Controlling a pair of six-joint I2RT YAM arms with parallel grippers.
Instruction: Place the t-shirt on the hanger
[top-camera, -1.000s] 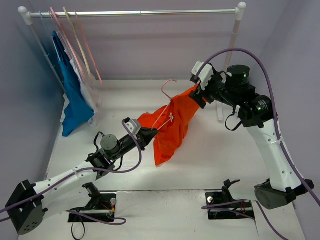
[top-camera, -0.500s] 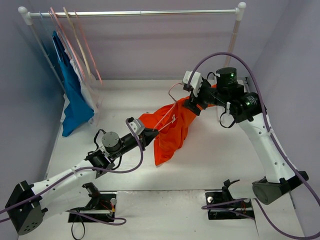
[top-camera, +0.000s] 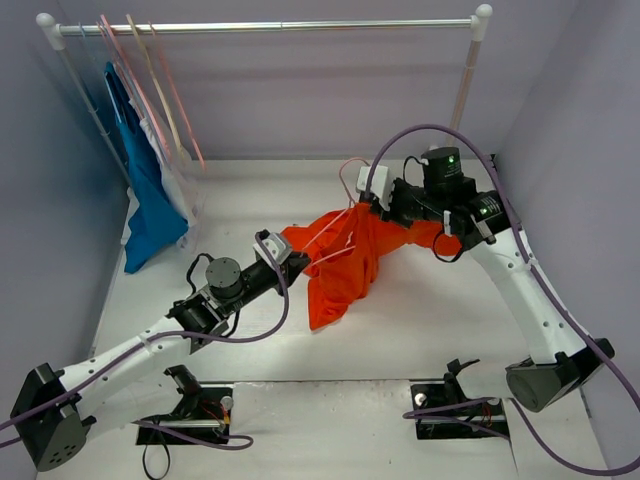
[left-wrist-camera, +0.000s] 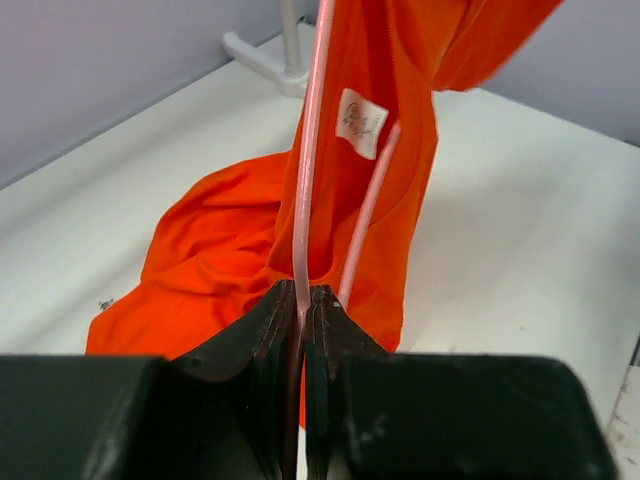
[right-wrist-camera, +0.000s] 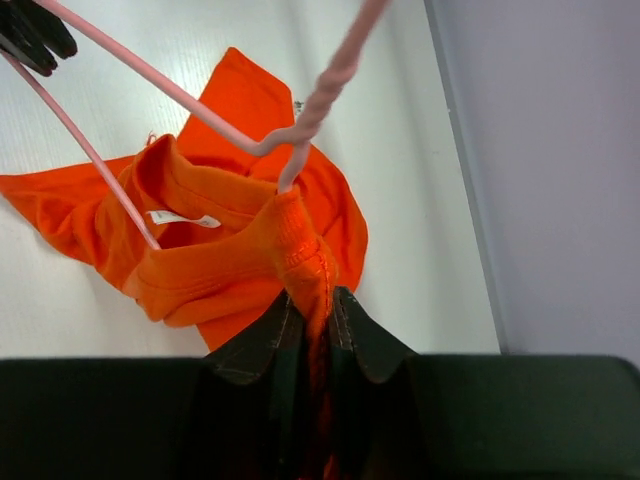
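Note:
The bright orange t-shirt (top-camera: 345, 262) hangs bunched above the table between my two arms, its lower part resting on the surface. The thin pale-pink hanger (top-camera: 322, 240) runs through the neck, near the white label (left-wrist-camera: 361, 122). My left gripper (top-camera: 290, 262) is shut on one wire of the hanger (left-wrist-camera: 310, 150), which rises straight from the pads (left-wrist-camera: 305, 290). My right gripper (top-camera: 375, 205) is shut on a fold of the ribbed collar (right-wrist-camera: 300, 245), just below the hanger's twisted neck (right-wrist-camera: 330, 70). The cloth fills the gap between its fingers (right-wrist-camera: 315, 295).
A clothes rail (top-camera: 270, 27) spans the back, with a blue garment (top-camera: 150, 200), a white one and spare hangers (top-camera: 165, 100) at its left end. The rail's right post (top-camera: 462, 110) stands behind my right arm; its foot (left-wrist-camera: 262, 55) shows beyond the shirt.
My right gripper has swung left and lower to the hanger's hook, and its jaws have narrowed onto the collar. The shirt's top has slumped. My left gripper has stayed almost in place with the hanger.

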